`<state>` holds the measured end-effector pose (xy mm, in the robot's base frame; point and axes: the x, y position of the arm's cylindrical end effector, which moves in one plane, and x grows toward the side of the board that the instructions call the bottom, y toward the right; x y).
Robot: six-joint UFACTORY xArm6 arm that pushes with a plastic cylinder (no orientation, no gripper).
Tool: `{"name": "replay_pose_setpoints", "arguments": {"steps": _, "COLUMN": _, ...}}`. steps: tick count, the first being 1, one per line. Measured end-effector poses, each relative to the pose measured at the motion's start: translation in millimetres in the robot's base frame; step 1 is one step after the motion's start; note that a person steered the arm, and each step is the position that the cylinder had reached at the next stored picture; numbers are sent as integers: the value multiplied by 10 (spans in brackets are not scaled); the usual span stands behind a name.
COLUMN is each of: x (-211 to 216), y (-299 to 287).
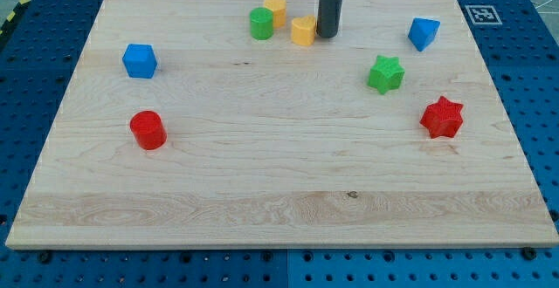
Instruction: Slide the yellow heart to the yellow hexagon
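The yellow heart [303,30] lies near the view's top centre. My tip [327,35] rests on the board right against the heart's right side. The yellow hexagon [275,11] stands a short way up and to the left of the heart, with a small gap between them. A green cylinder [261,24] sits touching the hexagon's lower left side, just left of the heart.
A blue cube [139,61] and a red cylinder [148,129] are at the view's left. A blue block [423,33], a green star [385,73] and a red star [442,118] are at the right. The wooden board [279,209] lies on a blue pegboard table.
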<state>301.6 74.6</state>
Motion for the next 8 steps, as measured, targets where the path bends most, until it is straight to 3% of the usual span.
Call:
{"name": "replay_pose_setpoints", "arguments": {"steps": 1, "x": 128, "y": 16}}
{"name": "replay_pose_setpoints", "arguments": {"steps": 4, "x": -414, "y": -90}}
{"name": "replay_pose_setpoints", "arguments": {"steps": 6, "x": -159, "y": 378}}
{"name": "replay_pose_setpoints", "arguments": {"steps": 8, "x": -92, "y": 187}}
